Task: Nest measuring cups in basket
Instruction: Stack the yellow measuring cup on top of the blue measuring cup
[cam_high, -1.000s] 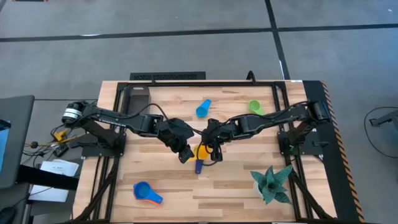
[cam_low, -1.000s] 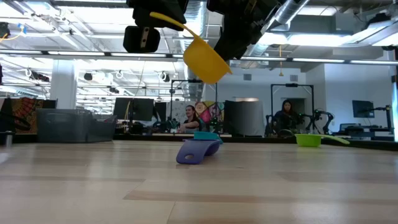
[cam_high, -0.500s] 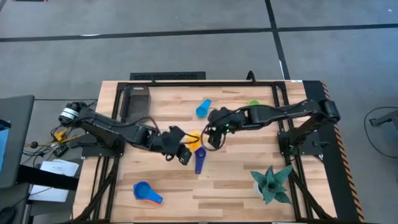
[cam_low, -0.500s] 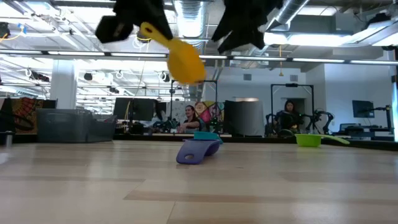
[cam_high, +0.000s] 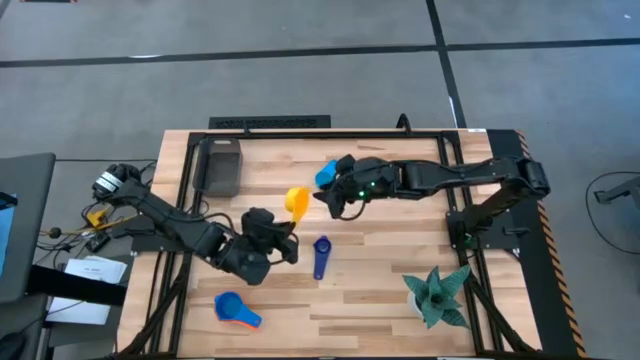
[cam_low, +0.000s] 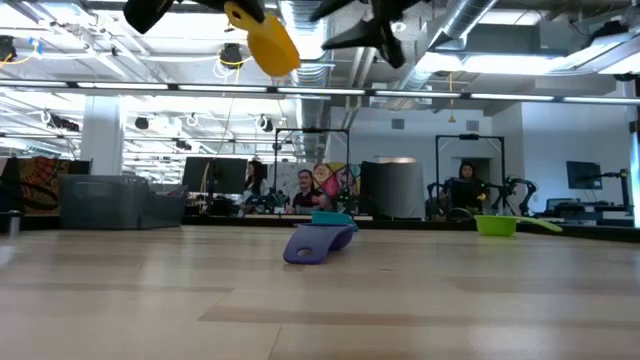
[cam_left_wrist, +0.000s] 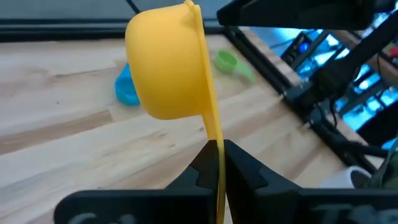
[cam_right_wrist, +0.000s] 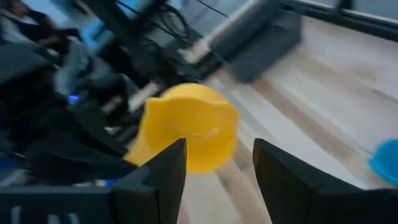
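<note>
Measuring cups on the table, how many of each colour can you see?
yellow cup: 1
light blue cup: 1
dark blue cup: 1
blue cup: 1
orange cup: 1
green cup: 1
Total: 6 cups in view

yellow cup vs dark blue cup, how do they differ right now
The yellow cup is up in the air, its handle pinched by the shut fingers of the left gripper; the dark blue cup lies on the table, touched by no gripper. In the low view the yellow cup hangs well above the wood, while the dark blue cup rests tipped on it. Both are small handled scoops, and neither is in the basket.
</note>
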